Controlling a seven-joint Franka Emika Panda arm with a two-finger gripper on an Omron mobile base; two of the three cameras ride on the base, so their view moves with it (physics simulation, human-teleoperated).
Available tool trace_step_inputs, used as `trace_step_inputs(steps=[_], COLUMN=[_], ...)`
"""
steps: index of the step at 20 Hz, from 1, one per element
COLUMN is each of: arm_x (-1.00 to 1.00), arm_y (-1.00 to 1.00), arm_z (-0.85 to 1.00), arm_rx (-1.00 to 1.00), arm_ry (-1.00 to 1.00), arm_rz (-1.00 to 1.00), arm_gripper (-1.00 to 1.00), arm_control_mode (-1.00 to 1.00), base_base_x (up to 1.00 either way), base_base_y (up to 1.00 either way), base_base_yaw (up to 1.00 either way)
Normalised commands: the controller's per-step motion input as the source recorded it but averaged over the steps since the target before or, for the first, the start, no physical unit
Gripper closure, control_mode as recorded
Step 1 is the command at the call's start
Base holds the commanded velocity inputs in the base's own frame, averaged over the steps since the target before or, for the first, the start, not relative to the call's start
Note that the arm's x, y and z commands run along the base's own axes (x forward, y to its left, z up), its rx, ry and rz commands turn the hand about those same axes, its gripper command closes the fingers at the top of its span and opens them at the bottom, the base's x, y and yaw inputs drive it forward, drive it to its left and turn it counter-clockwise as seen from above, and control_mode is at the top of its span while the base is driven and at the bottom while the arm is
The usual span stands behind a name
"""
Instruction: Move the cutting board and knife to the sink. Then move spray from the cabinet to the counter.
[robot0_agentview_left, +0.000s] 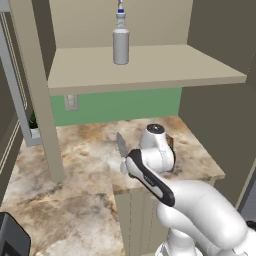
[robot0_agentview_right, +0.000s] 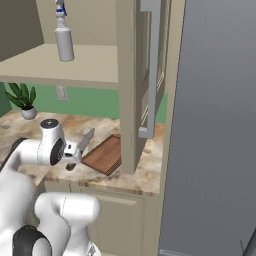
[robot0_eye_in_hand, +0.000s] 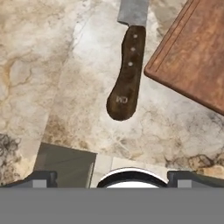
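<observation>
Hovering wide open and empty, the hand faces the knife beside the cutting board

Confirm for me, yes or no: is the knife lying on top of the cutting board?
No. In the hand view the knife lies on the bare counter beside the cutting board, with marble showing between handle and board edge.

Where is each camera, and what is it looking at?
Left base view: behind the arm on its left, looking forward and down at the counter, knife and spray; the arm rises lower right.
Right base view: behind on the right, same counter, with the cutting board; the arm rises lower left.
Hand view: on the hand, looking down along the end effector.
All three share the knife.
</observation>
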Motion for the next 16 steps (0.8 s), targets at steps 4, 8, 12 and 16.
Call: trace_step_inputs(steps=[4,8,12,16], arm_x=[0.29,0.25,0.23,0.15], arm_y=[0.12,0.00,0.00,0.00], arm_z=[-0.29,-0.20,-0.14,-0.02], arm_rx=[0.00,0.00,0.00,0.00], arm_ry=[0.06,0.06,0.04,0.00], arm_rz=[-0.01,0.00,0.00,0.00], arm_gripper=[-1.00,-1.00,-1.00,-1.00], arm_control_mode=[-1.00,-1.00,-1.00,-1.00], base_base_x=[0.00,0.00,0.00,0.00], base_base_y=[0.00,0.00,0.00,0.00], base_base_yaw=[0.00,0.00,0.00,0.00])
